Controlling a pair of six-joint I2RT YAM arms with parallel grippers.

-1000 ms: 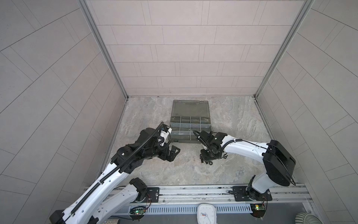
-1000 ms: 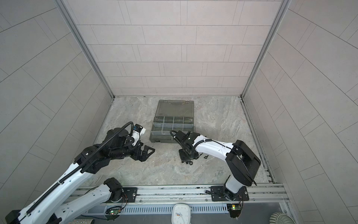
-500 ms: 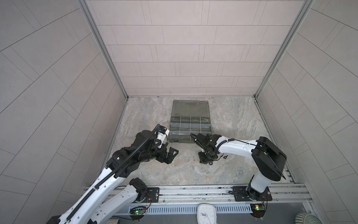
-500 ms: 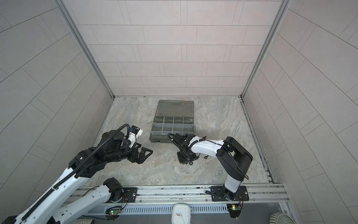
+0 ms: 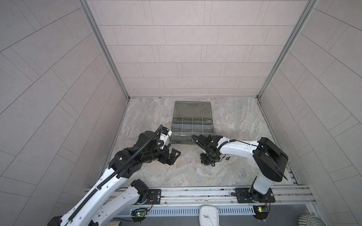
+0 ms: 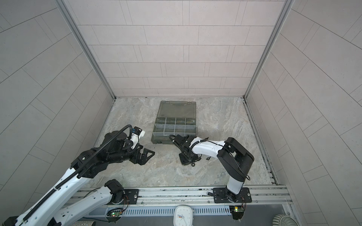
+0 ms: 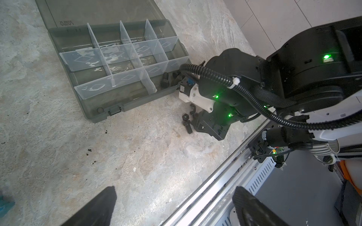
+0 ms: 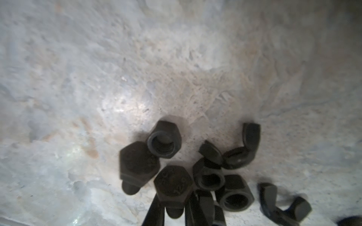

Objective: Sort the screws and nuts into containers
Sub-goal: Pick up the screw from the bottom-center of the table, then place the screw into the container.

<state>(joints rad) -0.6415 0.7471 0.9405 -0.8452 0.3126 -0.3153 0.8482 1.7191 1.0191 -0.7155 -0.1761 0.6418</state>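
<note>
Screws (image 8: pixel 172 185) and nuts (image 8: pixel 235 197): loose black heap on tabletop (image 8: pixel 117 78), at right gripper (image 8: pixel 174 214) tips. One screw's shaft sits between its narrowed jaws; grip uncertain. Left gripper (image 7: pixel 174 207): jaws spread wide, containers (image 7: pixel 84 58) well ahead.

The tabletop (image 5: pixel 195 176) is a pale grey stone-patterned slab with brownish veining, and both top views show it (image 6: pixel 166 176). Tiled walls enclose it on the left, right and far sides (image 5: pixel 192 49), with slanted aluminium posts (image 5: pixel 105 50) at the two far corners. An aluminium rail (image 5: pixel 195 193) runs along the near edge, and just nearer than it is a slotted vent panel (image 5: pixel 176 211). A small white clock (image 5: pixel 208 215) sits against the panel's middle. A ribbed grey round object (image 5: pixel 309 220) shows partly in the near right corner. In the left wrist view, dark specks (image 7: pixel 89 150) dot the stone and a teal scrap (image 7: pixel 5 203) shows at the picture's edge.
</note>
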